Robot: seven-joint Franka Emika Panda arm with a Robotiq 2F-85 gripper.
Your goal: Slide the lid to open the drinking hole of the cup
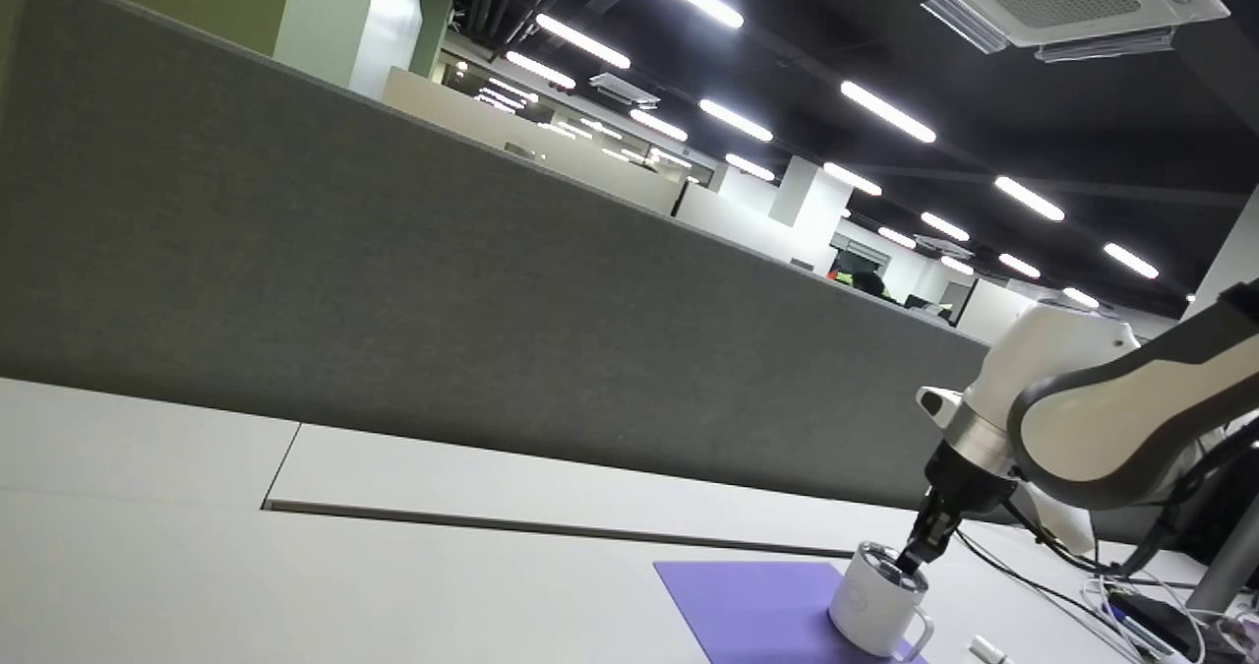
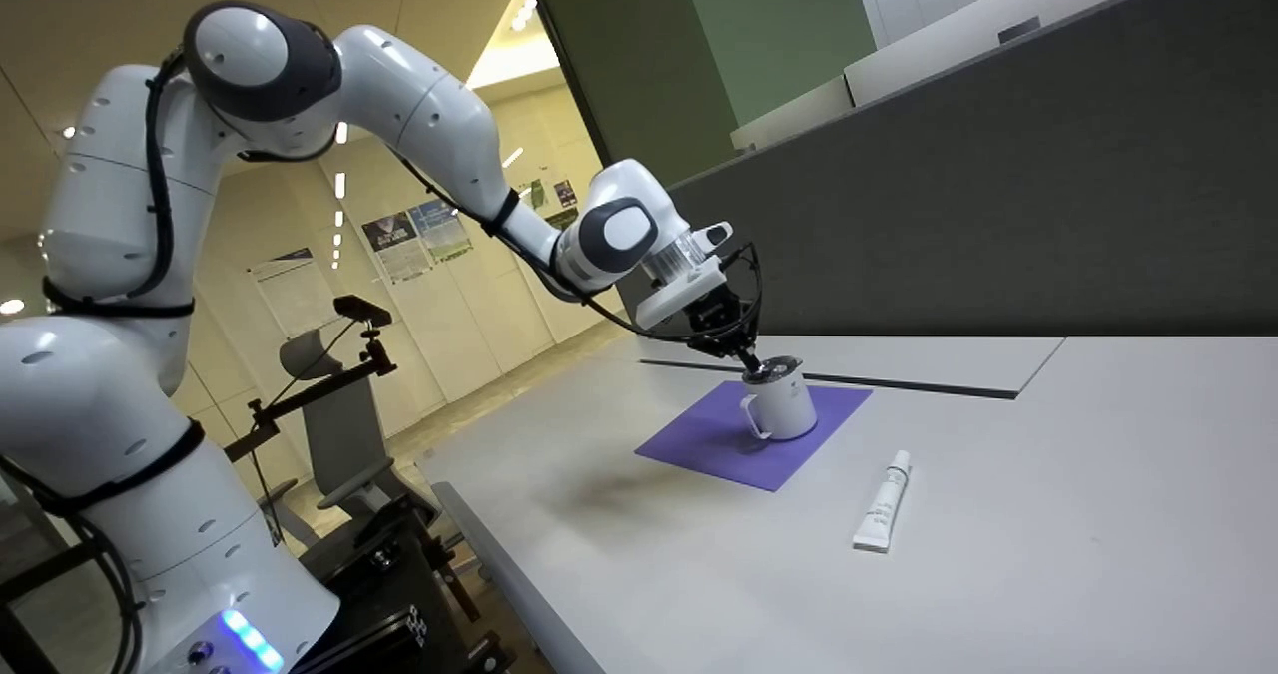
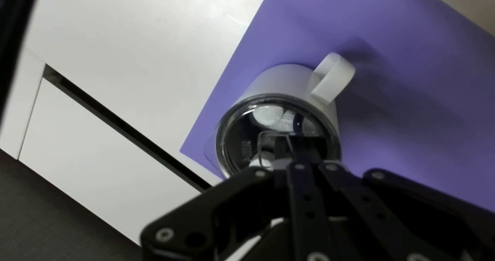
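The white cup (image 1: pixel 866 607) stands upright with its handle; it also shows in an exterior view (image 2: pixel 786 412) and the wrist view (image 3: pixel 284 79). Its round lid (image 3: pixel 236 147) looks clear with a dark rim, and caps the cup. A clear rectangular outline (image 3: pixel 267 134), seemingly the slider, lies near the lid's middle, partly hidden by the fingers. My gripper (image 3: pixel 299 147) looks shut, its fingertips together at the lid's top, beside or on the slider. Whether they touch it is hidden. The gripper is over the lid in both exterior views (image 1: pixel 907 561) (image 2: pixel 751 362).
The cup stands on a purple mat (image 2: pixel 699 444) on the white table. A white tube (image 2: pixel 883 509) lies on the table apart from the mat. A dark slot (image 3: pixel 127 129) and a grey partition (image 1: pixel 443 300) run behind the cup. Cables (image 1: pixel 1043 595) lie near the arm.
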